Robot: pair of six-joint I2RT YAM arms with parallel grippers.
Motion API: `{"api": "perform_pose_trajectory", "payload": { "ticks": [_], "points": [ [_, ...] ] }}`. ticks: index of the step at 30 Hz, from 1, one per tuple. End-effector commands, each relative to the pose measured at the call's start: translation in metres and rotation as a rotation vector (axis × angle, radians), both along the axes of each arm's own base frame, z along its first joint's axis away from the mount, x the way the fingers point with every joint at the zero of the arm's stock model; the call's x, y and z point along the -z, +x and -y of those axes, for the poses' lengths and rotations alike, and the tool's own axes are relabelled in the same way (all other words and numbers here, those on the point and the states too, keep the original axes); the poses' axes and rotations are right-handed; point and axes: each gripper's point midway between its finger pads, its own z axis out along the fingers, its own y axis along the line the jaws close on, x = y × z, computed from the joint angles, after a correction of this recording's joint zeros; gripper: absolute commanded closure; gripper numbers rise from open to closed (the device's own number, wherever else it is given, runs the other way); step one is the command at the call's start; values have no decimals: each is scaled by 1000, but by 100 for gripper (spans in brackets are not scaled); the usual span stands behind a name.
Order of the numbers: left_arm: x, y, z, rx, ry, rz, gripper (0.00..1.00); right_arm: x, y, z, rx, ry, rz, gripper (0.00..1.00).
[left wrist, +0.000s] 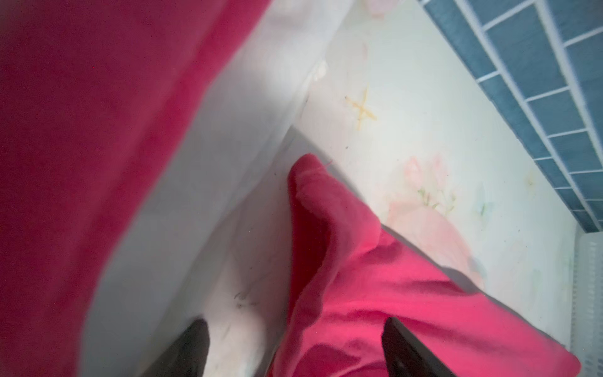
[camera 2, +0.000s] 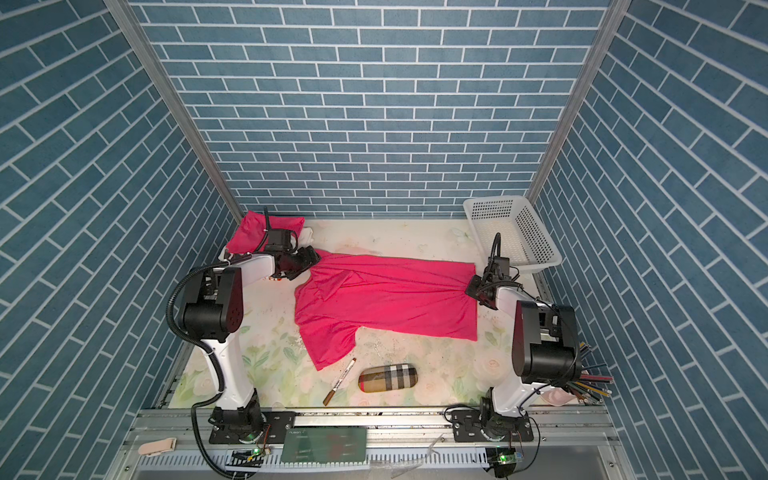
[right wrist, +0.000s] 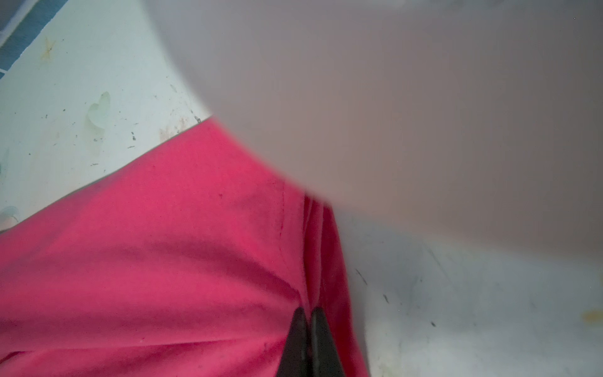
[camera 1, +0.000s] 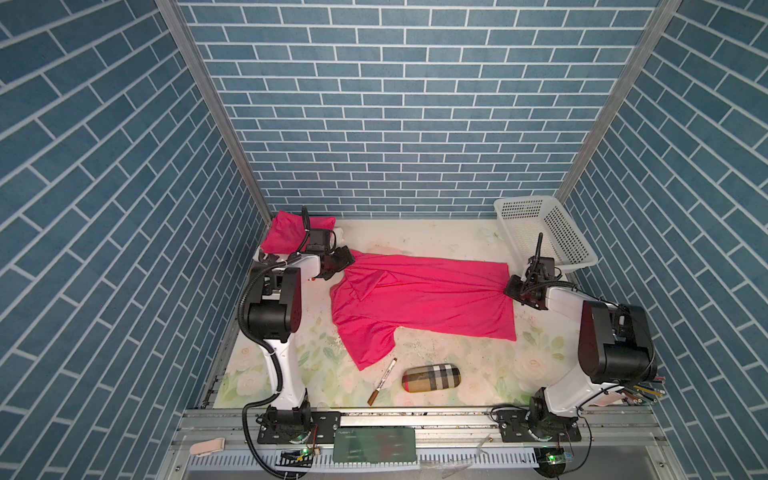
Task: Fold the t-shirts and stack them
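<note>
T-shirt gripped at one end
Right hand pinches its hem; left hand open (holding nothing) at the opposite end.

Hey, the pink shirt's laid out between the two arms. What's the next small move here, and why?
Probably open the right tool to let go of the hem. The left one stands wide open with a bunched corner of the spread t-shirt between its jaws, while the right tool is shut on the opposite edge. With both ends let go, the shirt could be gripped afresh and folded.
</note>
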Motion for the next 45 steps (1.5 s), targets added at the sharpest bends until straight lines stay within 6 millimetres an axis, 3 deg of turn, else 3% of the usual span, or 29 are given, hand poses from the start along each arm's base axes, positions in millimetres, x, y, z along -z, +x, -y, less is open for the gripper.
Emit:
{"api": "perform_pose_trajectory", "payload": {
  "ticks": [1,5,9,13,16,20,24,27,32,36,41,45],
  "points": [
    [-33,5,-3,-14,-1,60,13,-2,-3,5,7,-20,-11,92],
    [-68,8,-4,-29,26,122,13,-6,-5,5,5,-21,-4,82],
    [-90,12,34,41,-70,188,13,-7,-6,3,2,-17,0,74],
    [-79,21,79,118,-142,178,13,-11,-6,-2,-7,-43,0,68],
    [-58,28,90,118,-205,154,13,-22,-7,-7,-18,-86,12,60],
    [-41,37,84,109,-173,146,13,-47,-6,-18,-41,-140,65,48],
    [-29,48,64,74,-155,147,13,-66,8,-47,-117,-51,156,33],
    [-18,53,48,47,-156,144,13,-60,22,-71,-192,5,144,28],
    [-7,55,31,12,-161,135,13,-39,50,-90,-251,34,98,26],
    [-1,54,28,2,-175,129,13,-24,70,-91,-258,13,67,25],
    [14,54,17,-22,-164,94,13,0,87,-71,-218,-58,-3,25],
    [1,52,9,-35,-142,112,13,4,92,-59,-196,-67,-16,24]
  ]
}}
